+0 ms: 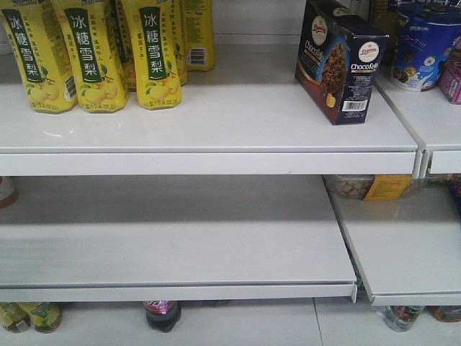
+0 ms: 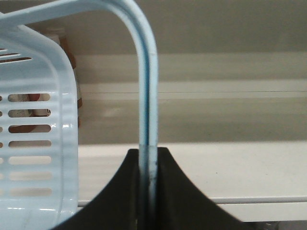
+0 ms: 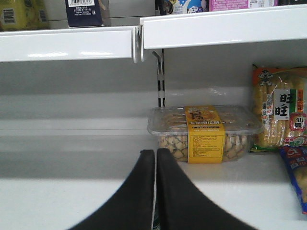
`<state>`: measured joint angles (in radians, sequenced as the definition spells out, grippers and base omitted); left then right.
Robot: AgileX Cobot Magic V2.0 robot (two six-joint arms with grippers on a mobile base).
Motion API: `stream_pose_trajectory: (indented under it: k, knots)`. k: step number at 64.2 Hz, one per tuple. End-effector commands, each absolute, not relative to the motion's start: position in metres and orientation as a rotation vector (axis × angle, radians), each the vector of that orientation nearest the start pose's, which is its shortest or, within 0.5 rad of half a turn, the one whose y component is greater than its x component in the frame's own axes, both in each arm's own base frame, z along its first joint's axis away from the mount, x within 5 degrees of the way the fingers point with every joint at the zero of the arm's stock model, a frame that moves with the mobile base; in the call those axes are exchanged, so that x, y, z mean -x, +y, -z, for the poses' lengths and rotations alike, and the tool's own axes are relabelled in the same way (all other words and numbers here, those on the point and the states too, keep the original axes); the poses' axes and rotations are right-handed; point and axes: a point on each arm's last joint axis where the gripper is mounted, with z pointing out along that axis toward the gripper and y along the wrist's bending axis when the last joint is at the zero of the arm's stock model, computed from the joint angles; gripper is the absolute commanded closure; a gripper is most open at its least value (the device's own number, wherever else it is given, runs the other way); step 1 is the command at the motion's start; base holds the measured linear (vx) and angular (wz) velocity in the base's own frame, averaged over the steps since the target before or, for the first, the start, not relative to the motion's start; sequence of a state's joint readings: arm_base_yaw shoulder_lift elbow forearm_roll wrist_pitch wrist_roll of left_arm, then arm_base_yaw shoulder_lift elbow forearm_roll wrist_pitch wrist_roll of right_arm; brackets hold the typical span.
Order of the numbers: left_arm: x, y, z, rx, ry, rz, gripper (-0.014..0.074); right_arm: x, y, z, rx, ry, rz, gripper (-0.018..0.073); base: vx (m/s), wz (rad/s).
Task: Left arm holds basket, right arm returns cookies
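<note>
On upper shelf cookies upright, top cropped

Left black gripper clamped on the thin light blue plastic loop handle, matte fingers rising to either side and pinching it upright between them. Right black gripper closed on nothing, tapered fingers pressed together with only a hairline seam between, pointing level ahead.

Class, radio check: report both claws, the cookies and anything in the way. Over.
Left claw shut on basket handle. Right claw shut, empty, low before the middle shelf. Cookies upright on top shelf, beside the round blue tub. Nothing blocking them.
</note>
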<state>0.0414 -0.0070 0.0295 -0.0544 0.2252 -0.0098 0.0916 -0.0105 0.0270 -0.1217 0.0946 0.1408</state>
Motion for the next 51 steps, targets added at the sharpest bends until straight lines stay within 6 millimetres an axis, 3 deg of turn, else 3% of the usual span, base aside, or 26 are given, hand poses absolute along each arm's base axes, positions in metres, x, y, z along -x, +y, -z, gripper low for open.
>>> stream_pose_trajectory:
  k: [1,51]
  knots:
    - [-0.0546,0.0019,-0.203,0.061,1.574,-0.001,0.0603,-0.0557,0.005,-0.2018,0.062,1.516,-0.081,0.0567,0.0,0.0]
    - [-0.0546,0.0019,-0.203,0.061,1.574,-0.001,0.0603,-0.0557,0.005,-0.2018,0.062,1.516,-0.081,0.0567,0.0,0.0]
